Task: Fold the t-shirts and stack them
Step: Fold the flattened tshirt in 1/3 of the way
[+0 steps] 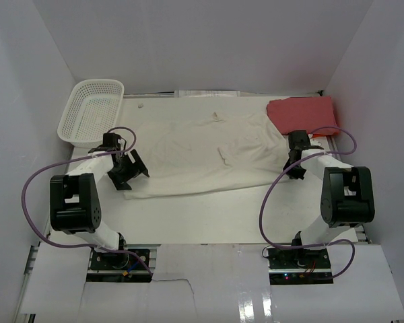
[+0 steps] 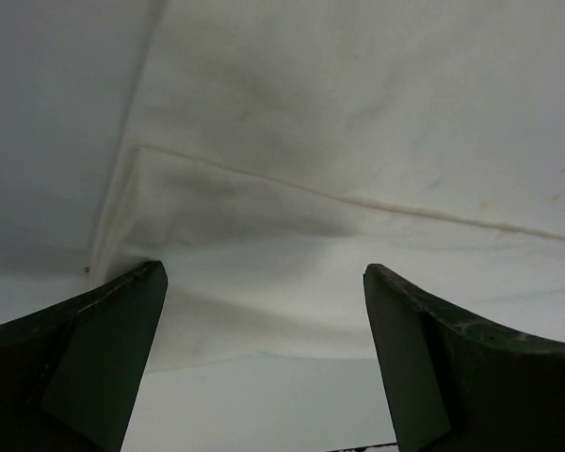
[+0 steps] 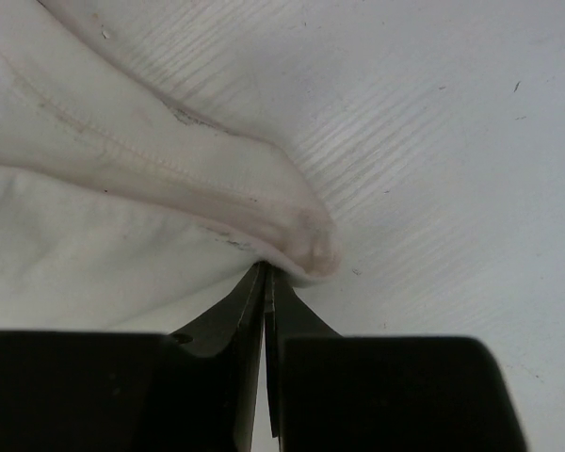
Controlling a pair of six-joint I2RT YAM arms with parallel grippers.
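Table [image 1: 209, 215]: white, it carries everything.
Cream-white t-shirt [image 1: 195, 151]: lies spread out across the middle of the table.
Basket [image 1: 99, 83]: white mesh, in the far left corner.
Red t-shirt [image 1: 303, 114]: lies in the far right corner.
Left gripper [image 1: 128, 173]: fingers spread wide, holding nothing, at the cream-white t-shirt's near left corner.
Right gripper [image 3: 266, 273]: pinched tight, tips touching the cream-white t-shirt's right edge.
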